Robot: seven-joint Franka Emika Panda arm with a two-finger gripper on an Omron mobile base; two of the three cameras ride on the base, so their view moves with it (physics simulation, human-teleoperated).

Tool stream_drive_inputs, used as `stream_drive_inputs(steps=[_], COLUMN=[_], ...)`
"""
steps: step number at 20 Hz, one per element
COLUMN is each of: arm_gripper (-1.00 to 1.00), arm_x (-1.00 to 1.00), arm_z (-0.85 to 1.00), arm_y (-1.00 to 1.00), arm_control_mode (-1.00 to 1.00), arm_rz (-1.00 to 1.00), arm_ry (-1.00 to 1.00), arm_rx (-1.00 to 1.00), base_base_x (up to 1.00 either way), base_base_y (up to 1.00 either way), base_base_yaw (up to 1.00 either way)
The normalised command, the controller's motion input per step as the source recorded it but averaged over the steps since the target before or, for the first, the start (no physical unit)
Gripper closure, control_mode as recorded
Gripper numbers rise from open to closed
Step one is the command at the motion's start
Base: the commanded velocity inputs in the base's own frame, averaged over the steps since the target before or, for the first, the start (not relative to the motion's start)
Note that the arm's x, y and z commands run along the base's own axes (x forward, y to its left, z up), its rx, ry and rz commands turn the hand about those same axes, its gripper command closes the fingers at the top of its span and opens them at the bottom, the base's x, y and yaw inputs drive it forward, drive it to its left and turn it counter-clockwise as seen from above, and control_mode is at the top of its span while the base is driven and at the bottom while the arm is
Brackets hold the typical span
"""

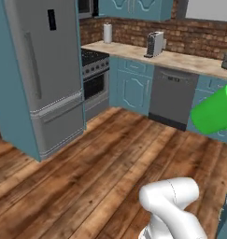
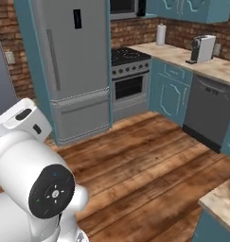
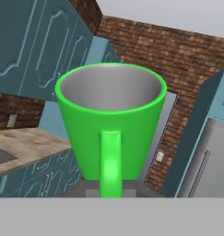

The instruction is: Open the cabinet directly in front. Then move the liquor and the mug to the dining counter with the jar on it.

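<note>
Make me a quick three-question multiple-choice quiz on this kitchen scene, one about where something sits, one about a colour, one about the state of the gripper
1. Where does the white coffee machine stand?
A. On the wooden floor
B. On the beige counter along the brick wall
C. On the stove

2. What colour is the mug?
A. Red
B. White
C. Bright green

3. What is the gripper doing?
A. Shut on the mug, held in the air
B. Open above the stove
C. Shut on a paper towel roll

Answers:
1 B, it stands on the countertop before the brick wall.
2 C, its wall and handle are green in the hand view.
3 A, the mug hangs above the floor in the left base view, its handle running down to the gripper.
</note>
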Motion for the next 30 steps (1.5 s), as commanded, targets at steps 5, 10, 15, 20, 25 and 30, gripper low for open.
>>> stream_drive_inputs(steps=[5,10,15,20,25,30], arm_gripper=[1.00,1.00,1.00,1.00,1.00,1.00], arm_x=[0.00,0.00,0.00,0.00,0.00,0.00], arm_z=[0.00,0.00,0.00,0.00,0.00,0.00], arm_y=[0.00,0.00,0.00,0.00,0.00,0.00], arm_control_mode=[1.00,1.00,1.00,1.00,1.00,1.00], arm_rz=[0.00,0.00,0.00,0.00,0.00,0.00], arm_ry=[0.00,0.00,0.00,0.00,0.00,0.00], arm_rx=[0.00,0.00,0.00,0.00,0.00,0.00], base_base_x=[0.00,0.00,0.00,0.00,0.00,0.04], base_base_y=[-0.31,-0.33,-0.44,-0.50,-0.46,-0.70], base_base_yaw=[-0.41,-0.39,-0.38,-0.36,-0.27,-0.13])
